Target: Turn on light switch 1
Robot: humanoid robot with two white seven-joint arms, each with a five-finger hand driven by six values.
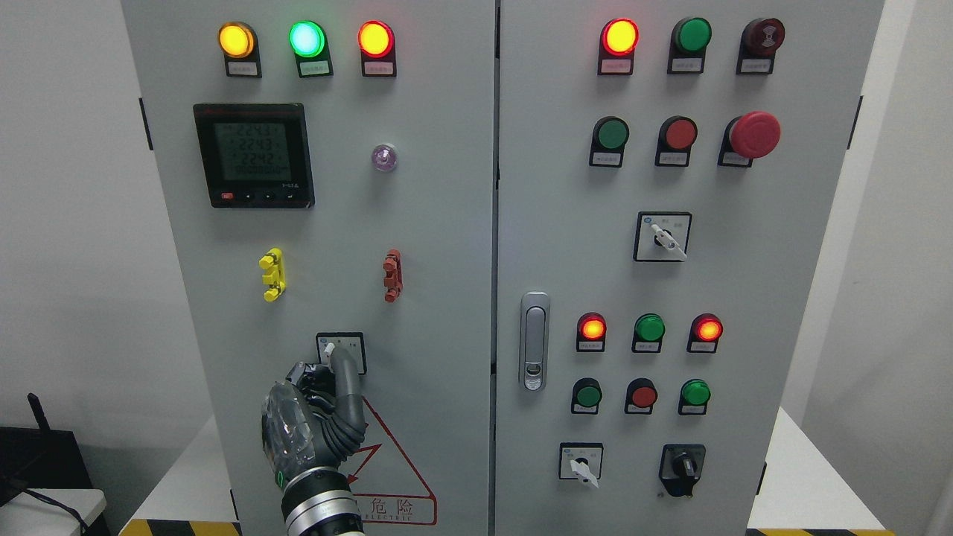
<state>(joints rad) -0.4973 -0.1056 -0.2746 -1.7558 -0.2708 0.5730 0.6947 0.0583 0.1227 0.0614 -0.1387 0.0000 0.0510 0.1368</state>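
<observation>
The rotary light switch (pixel 350 344) is a small black-framed plate with a white knob, low on the left door of the grey cabinet (pixel 447 298). My left hand (pixel 331 361) comes up from the bottom edge and rests on the switch. Its fingers (pixel 345 372) are curled around the white knob, one lying across the plate and covering most of it. The knob's position is largely hidden. The right hand does not show.
The left door carries a digital meter (pixel 254 155), three lit lamps (pixel 307 39), and yellow (pixel 272 274) and red (pixel 392 275) clips. The right door has a latch handle (pixel 534 340), push buttons, a red emergency stop (pixel 753 135) and several more rotary switches (pixel 663 237).
</observation>
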